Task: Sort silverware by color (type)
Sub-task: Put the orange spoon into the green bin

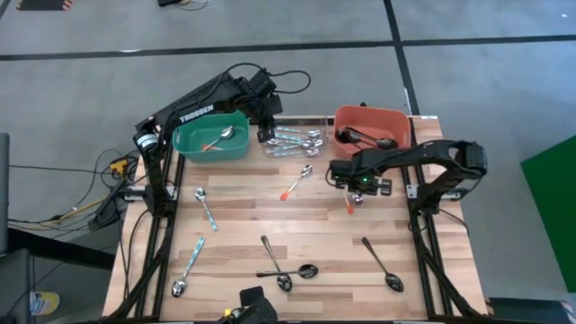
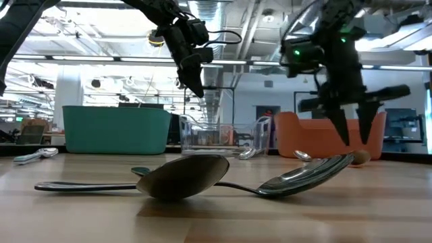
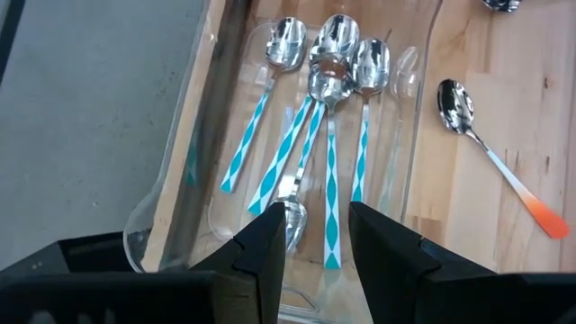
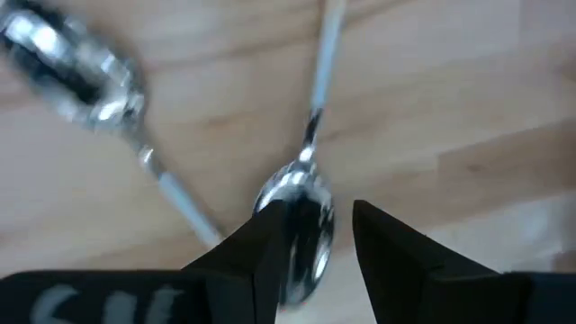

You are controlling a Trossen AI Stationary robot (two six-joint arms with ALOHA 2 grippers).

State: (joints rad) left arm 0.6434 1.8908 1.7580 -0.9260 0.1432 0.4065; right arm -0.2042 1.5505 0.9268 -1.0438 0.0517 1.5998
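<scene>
Hovering right gripper (image 4: pixel 310 238), jaws parted and empty, over a light, stiff, slippery spoon (image 4: pixel 297 202); pinching the thin handle likely best.

Left tool (image 3: pixel 313 236) hangs raised with fingers parted; right tool (image 4: pixel 317 236), also parted, points down.

Two dark, slender jointed arms were seen, the left arm (image 1: pixel 200 108) marked "TROSSEN" in white lettering, with black cables looped behind it; a green light was lit on the right arm (image 1: pixel 409 159), and tapered black fingers (image 3: pixel 261 247) were fitted
</scene>
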